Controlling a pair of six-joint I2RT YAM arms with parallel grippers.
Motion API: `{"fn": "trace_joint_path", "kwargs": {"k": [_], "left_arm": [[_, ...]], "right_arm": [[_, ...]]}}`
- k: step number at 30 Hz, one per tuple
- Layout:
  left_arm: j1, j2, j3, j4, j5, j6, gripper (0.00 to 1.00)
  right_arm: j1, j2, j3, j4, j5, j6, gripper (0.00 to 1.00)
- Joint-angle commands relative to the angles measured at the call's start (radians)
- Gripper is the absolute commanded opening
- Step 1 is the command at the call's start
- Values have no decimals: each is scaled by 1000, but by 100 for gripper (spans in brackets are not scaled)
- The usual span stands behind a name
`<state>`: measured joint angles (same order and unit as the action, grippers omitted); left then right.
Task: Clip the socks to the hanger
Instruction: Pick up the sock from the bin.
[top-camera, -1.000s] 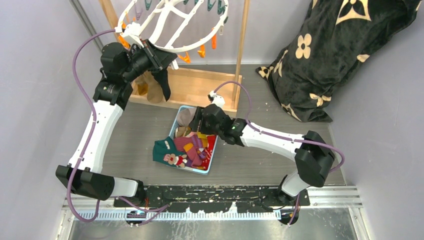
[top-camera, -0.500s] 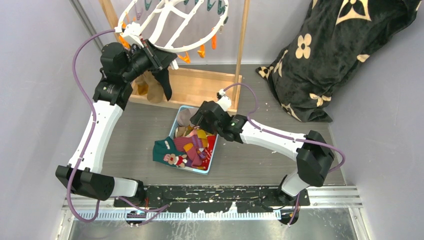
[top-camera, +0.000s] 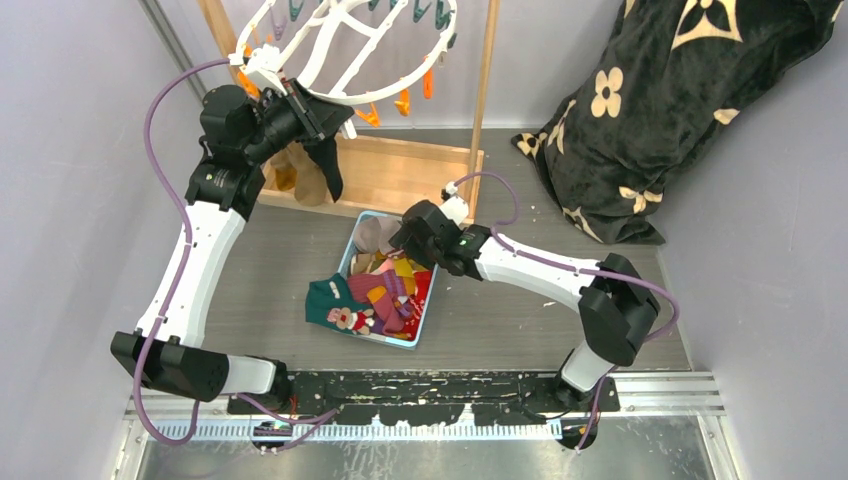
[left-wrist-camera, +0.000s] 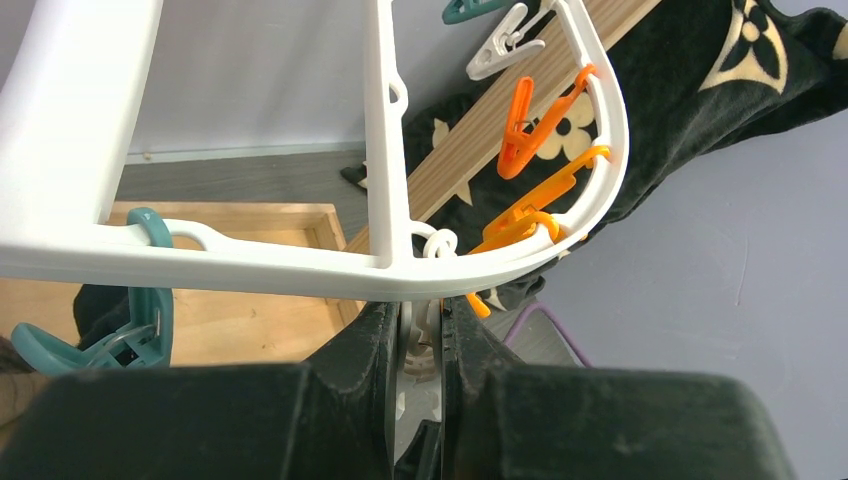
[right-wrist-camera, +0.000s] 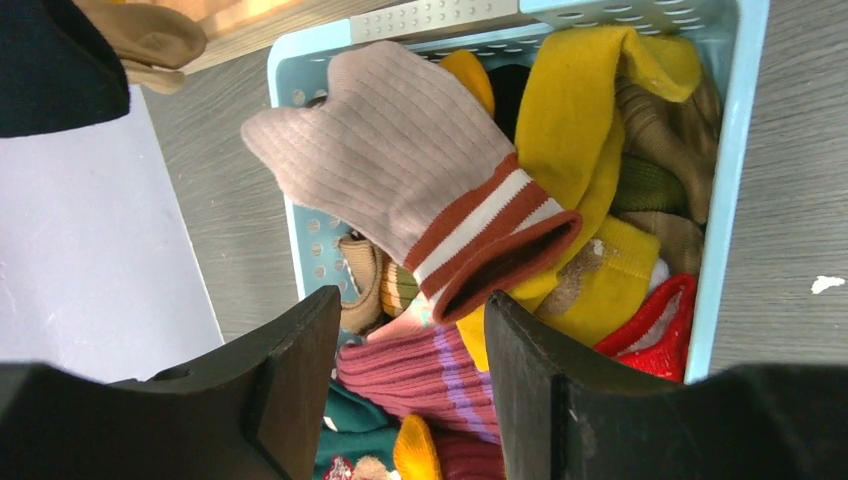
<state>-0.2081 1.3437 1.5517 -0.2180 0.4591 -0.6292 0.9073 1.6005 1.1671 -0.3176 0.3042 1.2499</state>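
The white hanger (top-camera: 385, 92) hangs at the back left, with orange and teal clips round its rim. My left gripper (top-camera: 322, 112) is up at its near rim. In the left wrist view, the gripper (left-wrist-camera: 422, 325) is shut on a pale clip (left-wrist-camera: 428, 345) just under the hanger rim (left-wrist-camera: 250, 268). A black sock (top-camera: 328, 165) and tan socks (top-camera: 293, 170) hang below. My right gripper (top-camera: 402, 243) is open over the socks (top-camera: 380, 295) in the basket. In the right wrist view, the gripper (right-wrist-camera: 410, 335) is above a beige sock with a red-white cuff (right-wrist-camera: 400, 170), mustard (right-wrist-camera: 580, 120) and maroon socks (right-wrist-camera: 420, 375).
The light blue basket (right-wrist-camera: 728, 180) sits mid-table (top-camera: 418, 335). The wooden stand frame (top-camera: 485, 90) and its base tray (top-camera: 400, 175) are behind it. A black flower-patterned blanket (top-camera: 660, 110) is heaped at the back right. Grey walls close both sides.
My right gripper has shifted a little to the right and back over the basket's far end. The left arm has not moved.
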Motion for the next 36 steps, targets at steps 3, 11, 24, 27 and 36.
{"fn": "trace_joint_path", "kwargs": {"k": [3, 11, 24, 27, 36], "left_arm": [[7, -36, 24, 62, -7, -13, 0], [6, -36, 24, 65, -12, -14, 0], [7, -32, 19, 62, -4, -17, 0], [7, -33, 18, 61, -2, -17, 0], [7, -29, 27, 56, -1, -20, 0]], "right_arm": [[-5, 22, 1, 37, 3, 37, 58], [-8, 45, 11, 38, 3, 45, 55], [-8, -7, -8, 79, 40, -25, 8], [-9, -47, 61, 68, 90, -167, 1], [7, -158, 283, 57, 61, -644, 1]]}}
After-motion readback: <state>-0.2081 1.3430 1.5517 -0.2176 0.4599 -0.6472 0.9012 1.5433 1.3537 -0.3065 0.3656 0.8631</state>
